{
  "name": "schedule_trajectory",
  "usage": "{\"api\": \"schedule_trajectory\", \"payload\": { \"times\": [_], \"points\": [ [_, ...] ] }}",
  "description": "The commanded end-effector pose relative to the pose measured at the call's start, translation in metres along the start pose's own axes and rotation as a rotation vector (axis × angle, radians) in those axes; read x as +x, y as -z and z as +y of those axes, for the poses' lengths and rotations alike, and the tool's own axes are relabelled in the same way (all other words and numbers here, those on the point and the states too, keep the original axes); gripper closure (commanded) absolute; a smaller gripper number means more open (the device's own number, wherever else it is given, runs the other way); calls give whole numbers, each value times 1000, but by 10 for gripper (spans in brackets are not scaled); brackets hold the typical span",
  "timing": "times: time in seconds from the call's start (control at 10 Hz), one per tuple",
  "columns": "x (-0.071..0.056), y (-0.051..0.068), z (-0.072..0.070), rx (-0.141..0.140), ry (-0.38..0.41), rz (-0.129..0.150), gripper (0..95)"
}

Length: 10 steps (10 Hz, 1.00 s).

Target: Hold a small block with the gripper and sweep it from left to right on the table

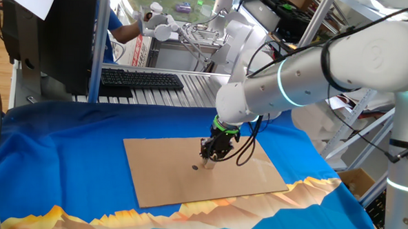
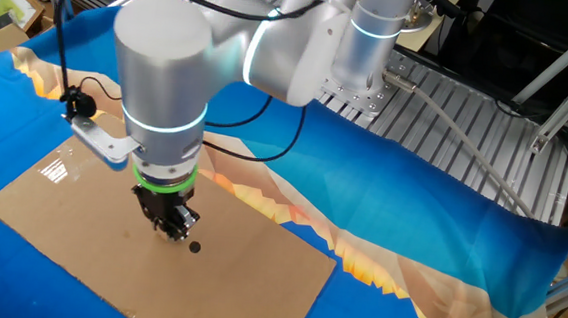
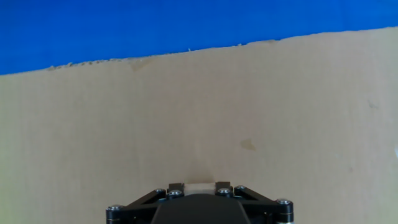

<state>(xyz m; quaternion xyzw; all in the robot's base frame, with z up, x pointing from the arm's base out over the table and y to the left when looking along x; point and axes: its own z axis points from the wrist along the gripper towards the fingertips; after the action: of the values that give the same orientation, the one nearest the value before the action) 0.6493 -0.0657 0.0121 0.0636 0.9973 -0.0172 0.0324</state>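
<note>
The hand [image 1: 214, 158] stands upright on the brown cardboard [image 1: 167, 168] of the blue-clothed surface [image 1: 57, 156], fingers pointing down. Its fingers are drawn close together on the small block [image 3: 199, 185], seen in the hand view as a pale tan face between the fingertips. A small dark dot [image 2: 195, 246] lies on the cardboard just beside the hand.
</note>
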Motion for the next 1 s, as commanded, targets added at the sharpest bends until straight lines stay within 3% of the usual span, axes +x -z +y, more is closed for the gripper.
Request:
{"api": "schedule_trajectory", "payload": {
  "times": [0.1,0.2,0.7,1.0],
  "points": [
    [-1,-9,0,-22,-70,16,0],
    [-1,-7,0,-25,-76,60,0],
    [1,-5,1,-25,-96,63,0],
    [3,8,-1,-21,-104,76,0]
  ]
}}
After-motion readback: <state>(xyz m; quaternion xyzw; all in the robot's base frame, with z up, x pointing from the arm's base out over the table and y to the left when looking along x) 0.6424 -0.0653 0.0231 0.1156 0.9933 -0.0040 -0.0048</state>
